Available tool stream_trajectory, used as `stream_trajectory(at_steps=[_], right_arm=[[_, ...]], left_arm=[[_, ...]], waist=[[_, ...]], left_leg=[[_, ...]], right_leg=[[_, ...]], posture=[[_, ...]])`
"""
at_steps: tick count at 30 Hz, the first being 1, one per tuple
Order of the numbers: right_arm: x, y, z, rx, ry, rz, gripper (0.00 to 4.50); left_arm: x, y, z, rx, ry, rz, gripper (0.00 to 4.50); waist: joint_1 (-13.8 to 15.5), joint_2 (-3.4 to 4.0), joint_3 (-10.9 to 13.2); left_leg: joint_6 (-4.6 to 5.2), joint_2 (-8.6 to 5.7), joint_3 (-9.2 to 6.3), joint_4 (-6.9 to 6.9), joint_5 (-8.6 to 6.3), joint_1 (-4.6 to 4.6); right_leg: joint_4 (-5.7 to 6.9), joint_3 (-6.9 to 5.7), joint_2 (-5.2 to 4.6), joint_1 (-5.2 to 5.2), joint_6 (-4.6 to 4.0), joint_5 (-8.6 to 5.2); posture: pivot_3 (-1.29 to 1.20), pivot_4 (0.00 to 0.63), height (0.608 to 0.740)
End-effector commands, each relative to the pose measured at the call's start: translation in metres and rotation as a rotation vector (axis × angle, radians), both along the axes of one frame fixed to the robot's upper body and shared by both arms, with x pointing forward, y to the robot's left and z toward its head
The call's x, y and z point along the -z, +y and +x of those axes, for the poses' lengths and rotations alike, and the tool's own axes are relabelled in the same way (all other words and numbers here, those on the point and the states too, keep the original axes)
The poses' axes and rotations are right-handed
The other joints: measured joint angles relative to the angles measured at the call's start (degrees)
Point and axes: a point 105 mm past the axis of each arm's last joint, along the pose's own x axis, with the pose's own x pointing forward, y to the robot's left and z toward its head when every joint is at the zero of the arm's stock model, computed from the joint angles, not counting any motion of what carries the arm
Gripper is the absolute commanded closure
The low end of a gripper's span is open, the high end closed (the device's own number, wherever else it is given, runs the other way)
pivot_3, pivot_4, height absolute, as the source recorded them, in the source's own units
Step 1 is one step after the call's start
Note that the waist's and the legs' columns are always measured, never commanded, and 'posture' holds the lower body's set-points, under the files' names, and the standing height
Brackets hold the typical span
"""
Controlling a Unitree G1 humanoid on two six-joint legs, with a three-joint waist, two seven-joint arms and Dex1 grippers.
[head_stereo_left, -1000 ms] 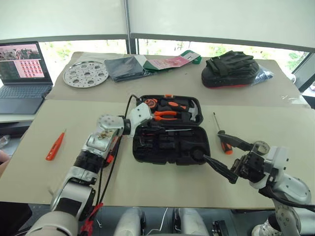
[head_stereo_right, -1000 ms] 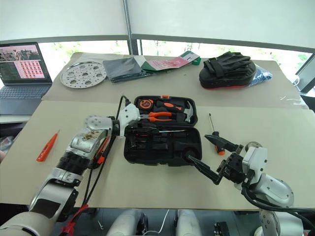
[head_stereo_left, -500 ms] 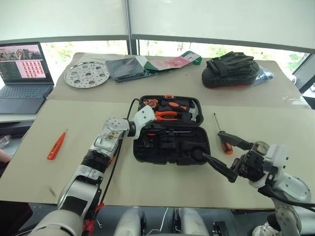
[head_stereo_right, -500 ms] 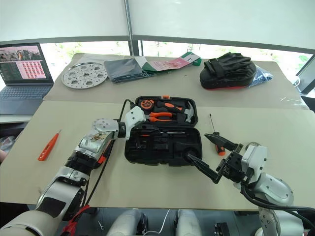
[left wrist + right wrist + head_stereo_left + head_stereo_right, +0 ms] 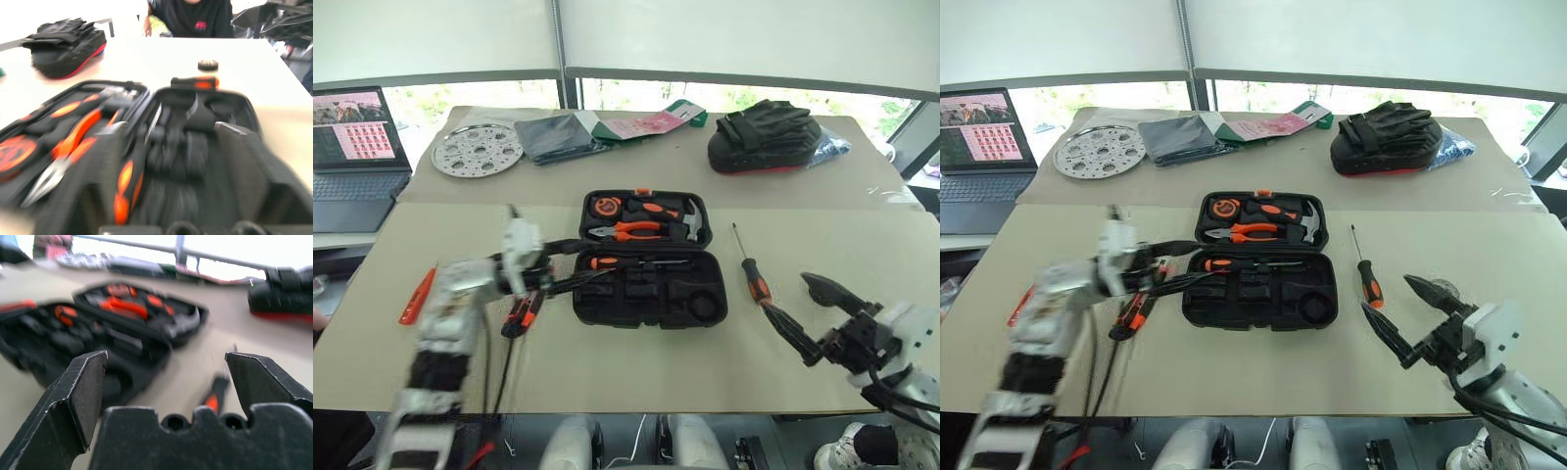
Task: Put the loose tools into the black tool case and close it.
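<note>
**Black case open, three tools loose on the table**

Black fingers of your right gripper stand spread wide with nothing between them, low at the near right over the table. Your left gripper is blurred at the case's left edge; its two fingers look parted and empty, one toward the hinge line and one toward the front half.

Just nearer you than that gripper, a utility knife lies on the table beside the case. Further left, well apart, you have the slim orange tester. On the other side, a screwdriver lies just right of the case, its shaft pointing away from you.

The case lies open in the middle of the table. In its front half, along the hinge, sits one screwdriver. The rear half holds pliers, a hammer and a tape measure.

Beyond, on the far table, you see a perforated metal disc, a dark folded cloth, a black padded bag and, at the far left, a laptop.
</note>
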Motion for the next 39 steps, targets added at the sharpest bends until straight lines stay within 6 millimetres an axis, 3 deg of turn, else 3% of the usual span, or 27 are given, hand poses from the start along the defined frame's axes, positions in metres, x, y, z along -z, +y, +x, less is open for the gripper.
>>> stream_trajectory(at_steps=[1, 4, 8, 13, 19, 24, 29, 35, 39], right_arm=[[0.011, -0.02, -0.01, 0.108, 0.051, -0.07, 0.0], [0.033, -0.04, -0.02, 0.219, 0.156, -0.116, 0.0], [0.035, -0.043, -0.019, 0.261, 0.177, -0.086, 0.0], [0.007, -0.027, 0.033, 0.216, 0.187, -0.052, 0.0], [0.017, -0.018, 0.075, 0.225, 0.396, -0.143, 0.0], [0.029, -0.01, 0.1, 0.225, 0.48, -0.179, 0.0], [0.029, -0.008, 0.12, 0.263, 0.457, -0.184, 1.36], [0.023, -0.012, 0.123, 0.328, 0.413, -0.149, 3.47], [0.0, -0.019, 0.123, 0.375, 0.268, -0.139, 3.46]], left_arm=[[-0.003, 0.029, -0.023, -0.055, -0.064, -0.001, 0.03], [0.009, 0.058, -0.04, -0.16, -0.019, 0.034, 0.03], [0.019, 0.084, -0.06, -0.262, 0.014, 0.04, 0.03], [0.006, 0.06, -0.064, -0.186, 0.007, -0.038, 0.03], [-0.006, 0.027, -0.061, -0.078, -0.007, -0.071, 0.03], [-0.009, 0.014, -0.058, -0.059, -0.017, -0.084, 0.03], [-0.01, 0.011, -0.058, -0.061, -0.018, -0.086, 0.0], [-0.009, 0.012, -0.058, -0.07, -0.013, -0.091, 0.0], [-0.013, 0.014, -0.056, -0.09, -0.016, -0.122, 0.0]], waist=[[0.21, 0.07, 0.01], [0.28, 0.07, 0.01], [0.11, 0.15, 0.05], [-0.12, 0.25, 0.15], [0.46, 0.28, 0.15], [0.05, 0.27, 0.15], [-0.05, 0.27, 0.15], [0.05, 0.27, 0.15], [0.04, 0.28, 0.16]], left_leg=[[0.14, 0.0, 0.02, 0.01, -0.09, 0.01], [0.45, 0.0, 0.01, 0.02, -0.28, -0.02], [0.42, 0.02, 0.01, 0.01, -0.3, -0.04], [0.47, 0.03, 0.08, 0.08, -0.27, -0.05], [0.38, 0.02, 0.09, 0.01, -0.16, -0.08], [-0.04, 0.0, 0.18, -0.01, 0.08, -0.16], [0.23, -0.01, 0.24, 0.0, -0.08, -0.19], [0.15, 0.0, 0.24, 0.01, -0.03, -0.2], [0.15, -0.01, 0.25, 0.01, -0.03, -0.22]], right_leg=[[0.01, 0.05, -0.03, 0.01, 0.01, 0.0], [-0.02, 0.04, -0.03, -0.02, 0.03, 0.0], [-0.02, 0.06, -0.04, -0.07, 0.01, -0.02], [-0.04, 0.42, -0.07, -0.11, -0.15, 0.02], [0.01, 0.48, 0.12, -0.18, -0.17, 0.17], [-0.07, 0.33, 0.21, -0.21, -0.14, 0.17], [-0.2, 0.27, 0.21, -0.2, 0.0, 0.22], [-0.24, 0.24, 0.2, -0.17, 0.05, 0.25], [-0.33, 0.24, 0.19, -0.15, 0.12, 0.29]], posture=[[0.0, 0.15, 0.74], [0.0, 0.15, 0.74], [0.0, 0.15, 0.74], [0.0, 0.15, 0.74], [0.0, 0.15, 0.74], [0.0, 0.15, 0.74], [0.0, 0.15, 0.74], [0.0, 0.15, 0.74], [0.0, 0.15, 0.74]])
